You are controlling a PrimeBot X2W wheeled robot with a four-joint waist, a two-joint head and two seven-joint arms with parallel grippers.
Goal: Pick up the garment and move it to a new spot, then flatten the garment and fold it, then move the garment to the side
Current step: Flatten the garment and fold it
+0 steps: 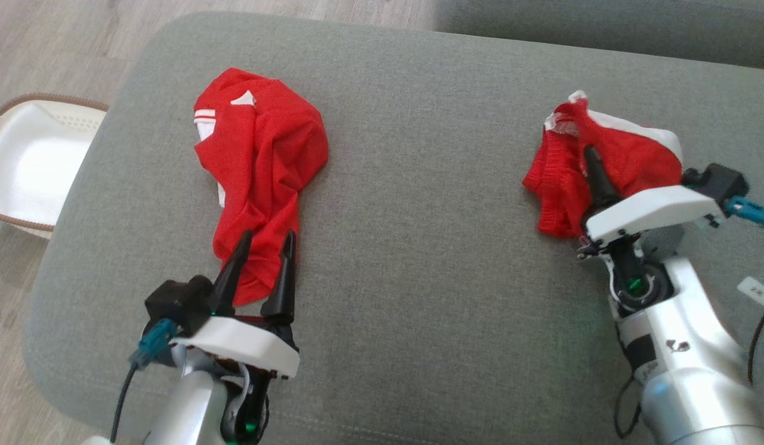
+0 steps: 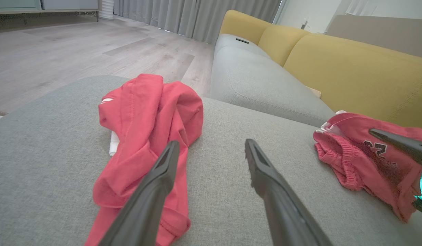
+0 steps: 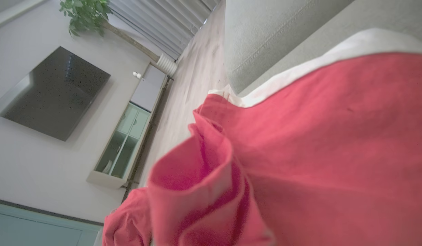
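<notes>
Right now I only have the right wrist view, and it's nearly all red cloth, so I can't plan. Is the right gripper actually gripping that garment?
Observer: Yes. The head view shows the right gripper shut on the red shorts, at the right side of the grey cushion.
Operator: Is anything else on the cushion?
Observer: A second red garment lies crumpled on its left side, apart from the shorts.
Operator: And my other arm?
Observer: The left gripper is open at that garment's near end, holding nothing.
</notes>
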